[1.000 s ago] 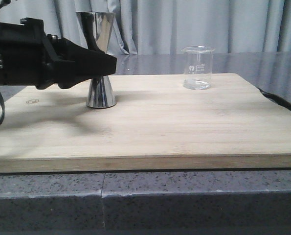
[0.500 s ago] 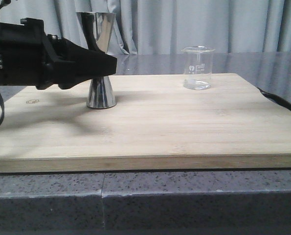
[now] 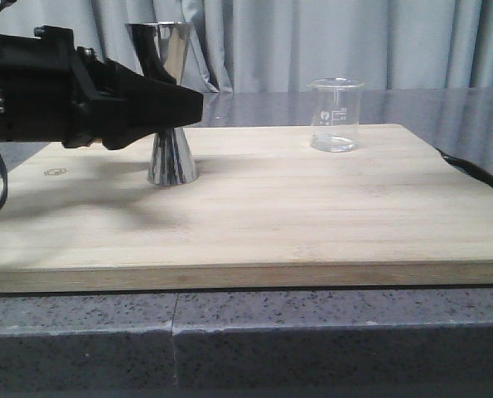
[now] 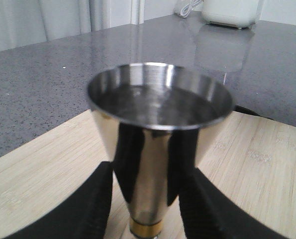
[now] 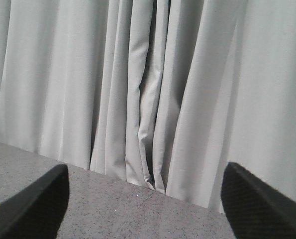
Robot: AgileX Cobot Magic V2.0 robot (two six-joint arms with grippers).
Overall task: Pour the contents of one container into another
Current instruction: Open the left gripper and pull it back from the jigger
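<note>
Jigger (image 3: 169, 99) of shiny steel stands on the wooden board (image 3: 271, 207) toward its far left, slightly tilted, its base still on the wood. The left hand (image 3: 192, 106) is loosening around its narrow waist; in the left wrist view the black fingers (image 4: 95, 199) flank the stem just above the gold band (image 4: 145, 230). Well to the right, near the board's far edge, the glass beaker (image 3: 335, 114) stands upright. The right hand (image 5: 143, 209) is spread wide, holding nothing, facing grey curtains (image 5: 148, 89) over the desk (image 3: 246, 332).
</note>
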